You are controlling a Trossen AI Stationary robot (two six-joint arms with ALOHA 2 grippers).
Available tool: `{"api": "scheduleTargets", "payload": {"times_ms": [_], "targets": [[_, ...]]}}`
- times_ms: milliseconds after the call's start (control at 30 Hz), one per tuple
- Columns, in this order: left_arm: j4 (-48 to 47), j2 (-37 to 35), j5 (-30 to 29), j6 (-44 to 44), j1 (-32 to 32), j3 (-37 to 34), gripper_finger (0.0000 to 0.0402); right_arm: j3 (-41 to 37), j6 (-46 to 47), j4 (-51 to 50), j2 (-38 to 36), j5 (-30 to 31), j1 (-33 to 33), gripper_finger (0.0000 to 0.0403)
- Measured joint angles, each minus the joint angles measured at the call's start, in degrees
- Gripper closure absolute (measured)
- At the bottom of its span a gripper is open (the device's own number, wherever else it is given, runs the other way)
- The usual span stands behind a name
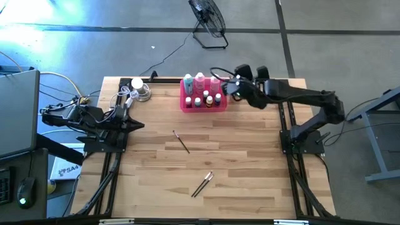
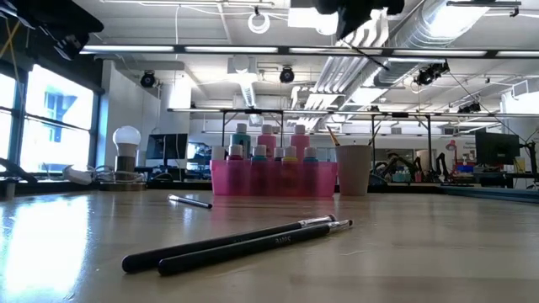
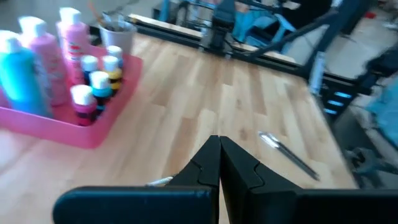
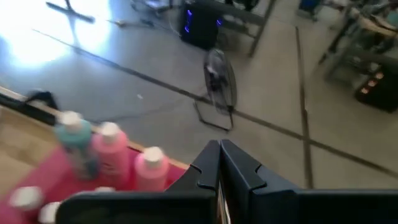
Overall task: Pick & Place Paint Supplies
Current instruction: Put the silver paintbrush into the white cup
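Observation:
Three tall white-capped bottles, one teal (image 4: 74, 146) and two pink (image 4: 112, 154), stand in the pink tray (image 1: 187, 103) at the table's far middle, with several tiny bottles (image 1: 206, 100) in front of them. A pale cup (image 2: 352, 168) stands on the table at the tray's right end. One thin paintbrush (image 1: 181, 142) lies mid-table. Two more paintbrushes (image 1: 202, 184) lie side by side nearer the front edge. My right gripper (image 1: 228, 87) hangs shut on a thin paintbrush above the tray's right end. At the table's left edge my left gripper (image 1: 141, 125) is shut and empty.
A lamp bulb on a stand (image 1: 137, 84) and loose cables (image 1: 125, 94) sit at the far left corner. A floor fan (image 1: 209, 19) stands beyond the table's far edge. Bare wood lies between the tray and the brushes.

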Motion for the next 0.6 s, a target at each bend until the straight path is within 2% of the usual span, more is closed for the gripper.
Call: {"api": "scheduleTargets", "payload": {"times_ms": [200,300,433,600], "targets": [[0.0,0.0,-6.8,1.3,0.0,0.0,0.0402,0.0,-5.1,3.5,4.3,-8.2,-8.9,0.0400],[0.0,0.0,-8.6,3.3,0.0,0.0,0.0402,0.0,-10.8,11.8,6.0,-14.4,-12.9,0.0400],[0.0,0.0,-9.6,4.1,0.0,0.0,0.0402,0.0,-16.7,22.9,7.8,-25.6,-17.5,0.0400],[0.0,0.0,-9.8,4.0,0.0,0.0,0.0402,0.0,-17.1,21.6,7.7,-27.1,-20.5,0.0400]]}}
